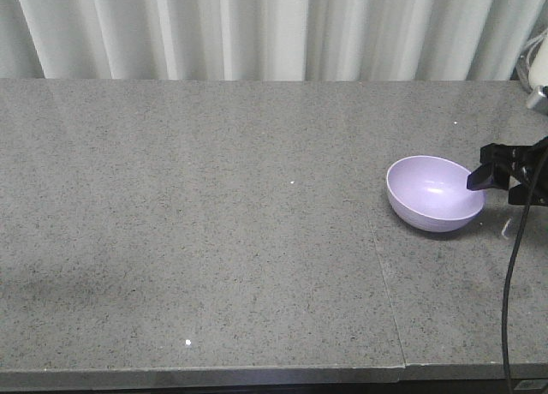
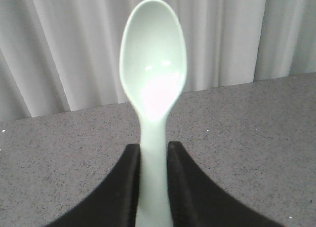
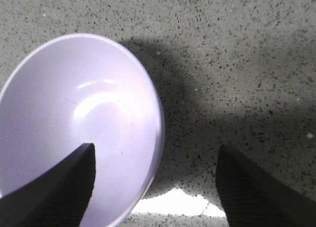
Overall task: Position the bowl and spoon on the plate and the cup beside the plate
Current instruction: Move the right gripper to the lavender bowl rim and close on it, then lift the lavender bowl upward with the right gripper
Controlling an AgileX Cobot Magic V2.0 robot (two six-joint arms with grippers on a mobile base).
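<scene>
Left pincer [image 2: 153,148] is pinching the spoon [image 2: 154,64] by its handle, with both black fingers [image 2: 123,197] pressing in on either side of the pale mint stem. The spoon is pointing straight out ahead of the wrist camera, scoop end furthest away, and it's hanging up in the air over the grey speckled table [image 2: 247,138]. A white curtain [image 2: 64,49] is showing behind it. As far as I can see it's touching nothing but those two fingers.

Right pincer [image 3: 155,149] is doing its own thing: it's sitting spread wide and straddling the rim of the lavender bowl [image 3: 79,113]. One finger [image 3: 59,187] is reaching down inside the bowl, while the other is hanging outside it over bare table. Can't tell from the wrist view whether either one is actually touching the plastic.

On the front camera the bowl is sitting on the table way over at the right side, just right of a seam [image 1: 385,274] running across the tabletop. It's facing open side up and looking maybe a bit tipped, hard to say for sure. The right pincer is poking in from the right edge at the bowl's rim, and a black cable [image 1: 512,274] is dangling down from that arm in front of the table.
</scene>
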